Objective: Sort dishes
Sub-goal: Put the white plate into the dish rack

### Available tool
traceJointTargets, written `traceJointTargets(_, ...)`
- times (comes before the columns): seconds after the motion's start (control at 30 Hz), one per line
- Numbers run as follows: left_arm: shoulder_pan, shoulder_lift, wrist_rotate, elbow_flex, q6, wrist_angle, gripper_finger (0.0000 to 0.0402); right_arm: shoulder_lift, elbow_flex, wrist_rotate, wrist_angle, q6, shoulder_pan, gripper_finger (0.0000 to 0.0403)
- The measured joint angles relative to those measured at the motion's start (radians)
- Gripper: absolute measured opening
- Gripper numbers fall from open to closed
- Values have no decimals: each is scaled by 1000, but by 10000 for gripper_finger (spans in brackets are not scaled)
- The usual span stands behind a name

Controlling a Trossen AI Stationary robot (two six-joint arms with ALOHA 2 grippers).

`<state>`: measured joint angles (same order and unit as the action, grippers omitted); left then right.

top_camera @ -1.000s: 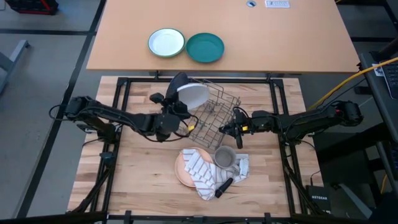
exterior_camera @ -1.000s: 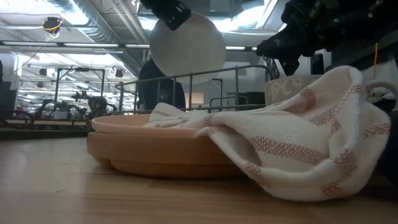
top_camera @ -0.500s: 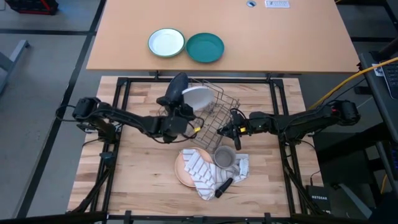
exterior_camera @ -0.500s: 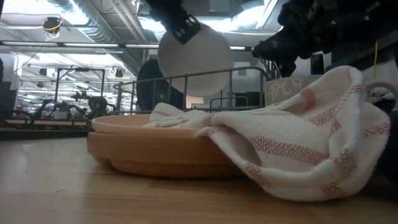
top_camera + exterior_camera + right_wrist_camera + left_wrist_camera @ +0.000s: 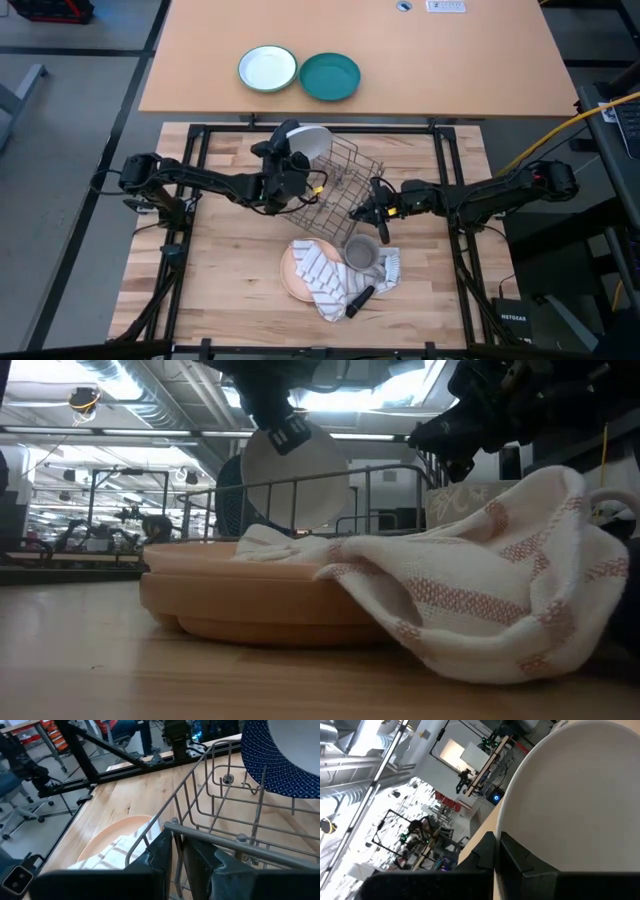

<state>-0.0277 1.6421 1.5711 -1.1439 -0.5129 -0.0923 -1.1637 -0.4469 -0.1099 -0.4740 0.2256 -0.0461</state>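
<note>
I am lowering the white plate (image 5: 295, 478), clamped in the left tool (image 5: 287, 166), farther into the wire rack (image 5: 338, 185) beside the blue plate (image 5: 277, 767); the right tool (image 5: 372, 205) is pinching the rack's near rim, steadying it.

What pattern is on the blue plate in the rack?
Fine pale dots on the blue plate, clearest in the right wrist view.

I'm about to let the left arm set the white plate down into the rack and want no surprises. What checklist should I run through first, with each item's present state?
1. Left gripper shut on the white plate at its rim: ok.
2. Right gripper holding the wire rack rail, steadying it: ok.
3. White plate held on edge over the rack: ok.
4. Blue plate already stands in the rack right beside the white plate; clearance between them: cannot tell.
5. Free slot under the white plate: cannot tell, the plate hides it.
6. Tan plate lies under the striped towel, beside the grey mug, unsorted: not ok.
</note>
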Motion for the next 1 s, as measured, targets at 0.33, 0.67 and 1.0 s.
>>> traceJointTargets(0.33,10,0,0,7,-16,5,0,0,2,-56,2,-25,-14,46)
traceJointTargets(0.67,-11,1,0,24,-19,6,0,2,3,23,-10,-24,-14,46)
traceJointTargets(1.0,-27,43,-1,24,-44,5,0,2,4,-4,-34,-14,-12,46)
